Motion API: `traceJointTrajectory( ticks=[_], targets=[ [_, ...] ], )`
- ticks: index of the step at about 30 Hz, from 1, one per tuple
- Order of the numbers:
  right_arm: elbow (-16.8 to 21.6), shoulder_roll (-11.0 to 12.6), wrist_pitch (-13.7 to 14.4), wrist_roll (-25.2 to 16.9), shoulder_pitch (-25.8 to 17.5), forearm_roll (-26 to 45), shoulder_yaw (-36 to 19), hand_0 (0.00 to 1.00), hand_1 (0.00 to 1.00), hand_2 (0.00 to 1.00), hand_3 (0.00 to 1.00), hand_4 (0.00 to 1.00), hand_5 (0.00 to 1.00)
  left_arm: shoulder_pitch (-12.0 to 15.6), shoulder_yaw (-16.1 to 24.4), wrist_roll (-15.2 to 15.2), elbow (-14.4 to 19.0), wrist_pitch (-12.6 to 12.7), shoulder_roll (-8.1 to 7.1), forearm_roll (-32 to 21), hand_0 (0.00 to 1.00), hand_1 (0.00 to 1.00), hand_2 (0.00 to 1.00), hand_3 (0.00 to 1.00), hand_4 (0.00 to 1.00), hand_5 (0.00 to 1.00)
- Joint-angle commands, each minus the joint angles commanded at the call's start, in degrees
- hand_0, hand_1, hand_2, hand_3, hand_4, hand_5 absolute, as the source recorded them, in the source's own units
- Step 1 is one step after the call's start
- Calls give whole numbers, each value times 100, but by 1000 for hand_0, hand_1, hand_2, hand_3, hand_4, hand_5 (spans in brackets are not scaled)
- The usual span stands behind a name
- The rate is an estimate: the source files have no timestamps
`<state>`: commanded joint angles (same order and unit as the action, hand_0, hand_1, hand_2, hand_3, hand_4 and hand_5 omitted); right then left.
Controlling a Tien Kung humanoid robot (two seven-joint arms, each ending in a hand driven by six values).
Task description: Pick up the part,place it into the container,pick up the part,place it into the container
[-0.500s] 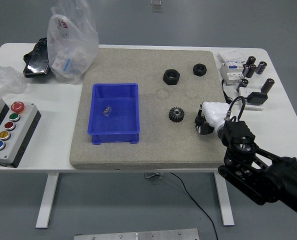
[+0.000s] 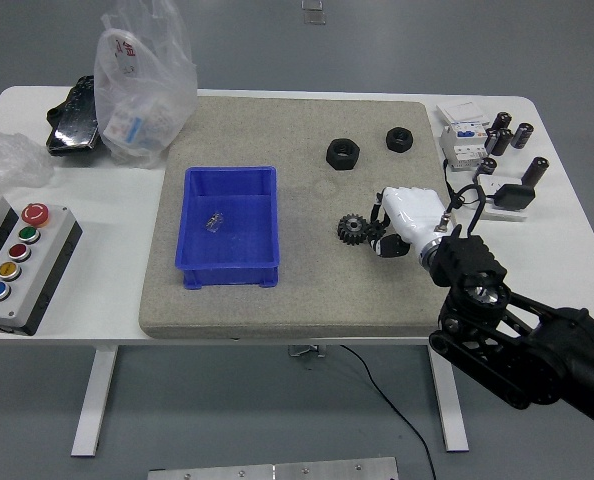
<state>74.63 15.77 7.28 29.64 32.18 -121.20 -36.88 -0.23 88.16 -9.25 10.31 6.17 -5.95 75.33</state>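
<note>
A small black gear [image 2: 353,228] lies on the grey mat [image 2: 277,290], right of the blue container [image 2: 231,268]. My right hand [image 2: 385,232], white with dark fingers, is just right of the gear with another small black part held between its fingers. Two black hex nuts [image 2: 343,154] [image 2: 400,139] lie further back on the mat. A small clear part [image 2: 214,222] lies inside the container. My left arm is out of view.
A button box [image 2: 15,262] sits at the left edge. A plastic bag [image 2: 142,85] and a black object [image 2: 74,118] are at the back left. Black cylinders [image 2: 507,138] and white electrical parts [image 2: 464,135] stand at the back right.
My right hand has moved left and slightly back, from a short way right of the gear to right beside it.
</note>
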Motion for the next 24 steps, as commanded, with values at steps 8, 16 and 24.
traceJointTrajectory(
  ticks=[8,16,24],
  targets=[
    [452,-273,275,-136,587,117,666,219,459,415,455,710,162,-4,-10,-15,0,1,3,6,663,577,572,647,755,366],
    [500,-668,394,-137,1088,177,1420,219,456,403,446,708,172,-19,-41,-29,0,0,7,1,663,577,572,647,755,366],
    [335,-824,582,114,1217,48,1770,241,535,684,682,600,318,-19,-22,-49,0,6,8,24,663,576,572,647,755,366]
  ],
)
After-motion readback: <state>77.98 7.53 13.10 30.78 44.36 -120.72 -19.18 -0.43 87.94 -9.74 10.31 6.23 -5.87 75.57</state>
